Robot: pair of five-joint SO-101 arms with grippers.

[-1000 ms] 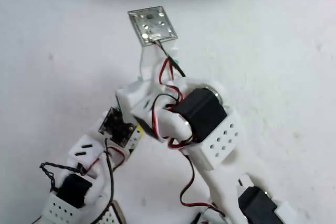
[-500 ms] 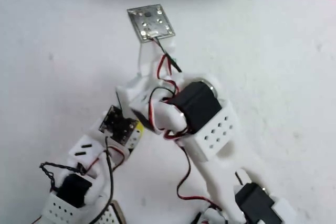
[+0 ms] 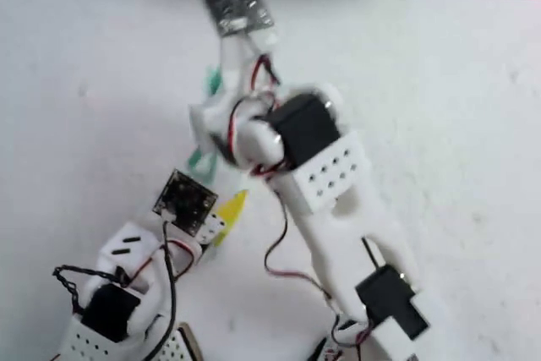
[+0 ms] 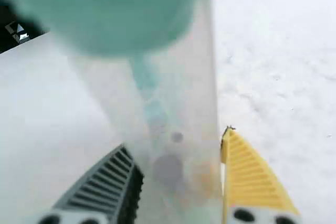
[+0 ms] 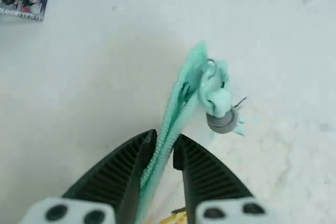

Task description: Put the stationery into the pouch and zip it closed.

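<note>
white table (image 3: 439, 82), clear mint-zippered pouch (image 5: 177, 109)

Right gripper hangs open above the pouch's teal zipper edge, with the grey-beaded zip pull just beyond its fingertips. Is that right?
Not quite. The right gripper is not hanging open: the right wrist view shows its jaws shut on the teal zipper edge, which runs up out from between them. The rest stands: the zip pull with its grey bead lies just beyond the fingertips.

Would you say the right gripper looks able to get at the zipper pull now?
Probably not yet: the right gripper is shut on the pouch and must release first; the zipper pull sits unobstructed beyond.
</note>
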